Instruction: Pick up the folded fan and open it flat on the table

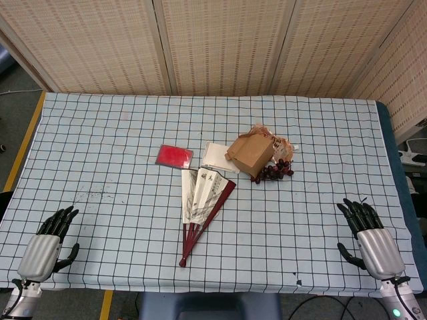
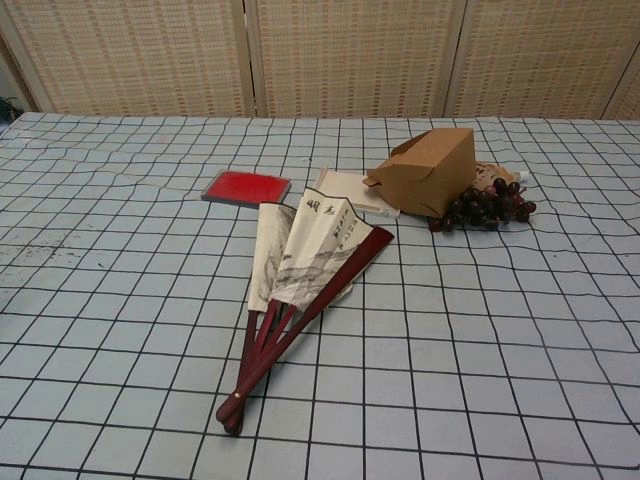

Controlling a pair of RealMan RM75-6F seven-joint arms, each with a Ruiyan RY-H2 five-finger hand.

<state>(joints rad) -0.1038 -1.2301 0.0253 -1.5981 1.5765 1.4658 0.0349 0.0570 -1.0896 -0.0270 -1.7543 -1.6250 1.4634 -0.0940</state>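
A paper fan with dark red ribs lies partly spread in the middle of the checked tablecloth, its pivot end toward the front edge; the chest view shows the fan with ink painting and writing on its leaf. My left hand hovers at the front left corner, fingers apart, holding nothing. My right hand hovers at the front right, fingers apart and empty. Both hands are far from the fan. Neither hand shows in the chest view.
Behind the fan lie a flat red case, a white card, a brown cardboard box and a bunch of dark grapes. Woven screens stand behind the table. The tablecloth's front edge is near the hands.
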